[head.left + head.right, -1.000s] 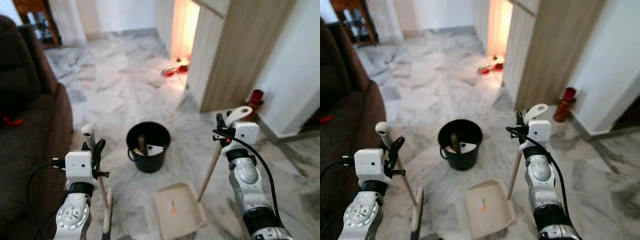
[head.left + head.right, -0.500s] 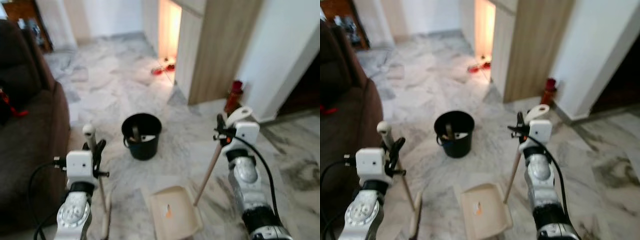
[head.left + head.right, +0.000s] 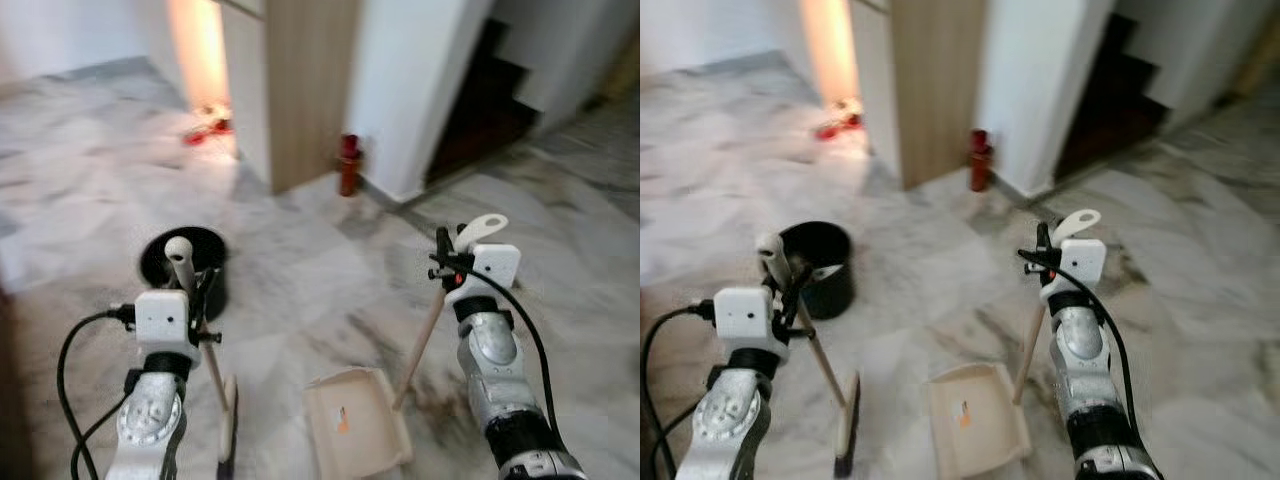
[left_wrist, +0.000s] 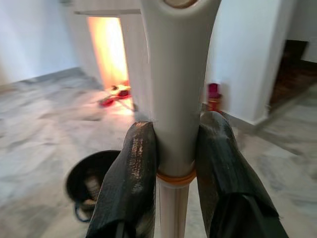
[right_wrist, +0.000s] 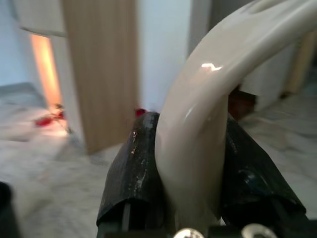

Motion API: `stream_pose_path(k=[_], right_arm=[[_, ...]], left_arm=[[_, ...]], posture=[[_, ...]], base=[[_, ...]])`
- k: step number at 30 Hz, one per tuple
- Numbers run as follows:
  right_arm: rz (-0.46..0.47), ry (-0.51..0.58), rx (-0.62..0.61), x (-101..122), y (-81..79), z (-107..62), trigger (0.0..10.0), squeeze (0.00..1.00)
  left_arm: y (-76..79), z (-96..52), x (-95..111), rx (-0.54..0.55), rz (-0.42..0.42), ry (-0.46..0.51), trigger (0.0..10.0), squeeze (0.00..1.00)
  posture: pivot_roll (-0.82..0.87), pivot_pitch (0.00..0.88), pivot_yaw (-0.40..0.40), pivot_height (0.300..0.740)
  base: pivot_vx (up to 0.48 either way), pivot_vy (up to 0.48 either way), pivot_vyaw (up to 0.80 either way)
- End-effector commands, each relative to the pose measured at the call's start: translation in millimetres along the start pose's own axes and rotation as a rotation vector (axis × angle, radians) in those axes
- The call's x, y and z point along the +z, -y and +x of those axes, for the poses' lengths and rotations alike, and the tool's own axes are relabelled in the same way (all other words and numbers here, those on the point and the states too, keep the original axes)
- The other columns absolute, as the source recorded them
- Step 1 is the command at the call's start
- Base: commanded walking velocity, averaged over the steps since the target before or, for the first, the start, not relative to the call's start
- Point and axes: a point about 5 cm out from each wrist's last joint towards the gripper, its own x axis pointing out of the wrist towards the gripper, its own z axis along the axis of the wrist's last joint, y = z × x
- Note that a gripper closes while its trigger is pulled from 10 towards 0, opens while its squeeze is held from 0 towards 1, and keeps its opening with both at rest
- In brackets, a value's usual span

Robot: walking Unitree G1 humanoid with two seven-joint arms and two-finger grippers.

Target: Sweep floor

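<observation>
Left gripper (image 4: 173, 168) clamped on broom (image 3: 205, 360) handle, brush head down on marble floor (image 3: 320, 270) beside the dustpan (image 3: 355, 430). Right gripper (image 5: 190, 173) clamped on dustpan's upright handle. Black bucket (image 3: 165, 255) behind broom.

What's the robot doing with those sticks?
It's getting ready to sweep. The left gripper is shut on the broom handle, with the broom head down on the marble floor. The right gripper is shut on the dustpan handle, and the cream dustpan sits on the floor between the arms, holding a small orange scrap. A black bucket stands behind the broom.
</observation>
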Motion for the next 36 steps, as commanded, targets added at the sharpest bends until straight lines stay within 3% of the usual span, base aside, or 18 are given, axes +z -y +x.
stream_pose_path(k=[1, 21, 28, 36], right_arm=[[0.005, 0.040, 0.000, 9.9, -1.5, 6.0, 10.0, 0.00], [-0.014, 0.049, -0.012, 11.7, 3.0, 6.8, 10.0, 0.00], [-0.018, 0.054, -0.018, 13.2, 3.4, 8.1, 10.0, 0.00], [-0.014, 0.056, -0.031, 14.0, 4.1, 8.1, 10.0, 0.00]], left_arm=[[-3.3, 2.6, 2.9, 0.018, 0.034, 0.016, 10.0, 0.00], [3.6, 7.8, 3.0, -0.021, 0.023, 0.031, 10.0, 0.00], [3.9, 11.7, 4.5, -0.026, 0.032, 0.041, 10.0, 0.00], [3.0, 11.5, 3.4, -0.027, 0.036, 0.036, 10.0, 0.00]], posture=[[0.03, 0.070, -0.033, 0.740], [0.02, 0.024, -0.030, 0.740], [0.02, 0.033, -0.032, 0.740], [0.02, 0.050, -0.028, 0.740]], base=[[0.000, -0.465, -0.80], [0.000, -0.134, -0.80], [0.000, -0.303, -0.80], [0.000, 0.000, -0.80]])
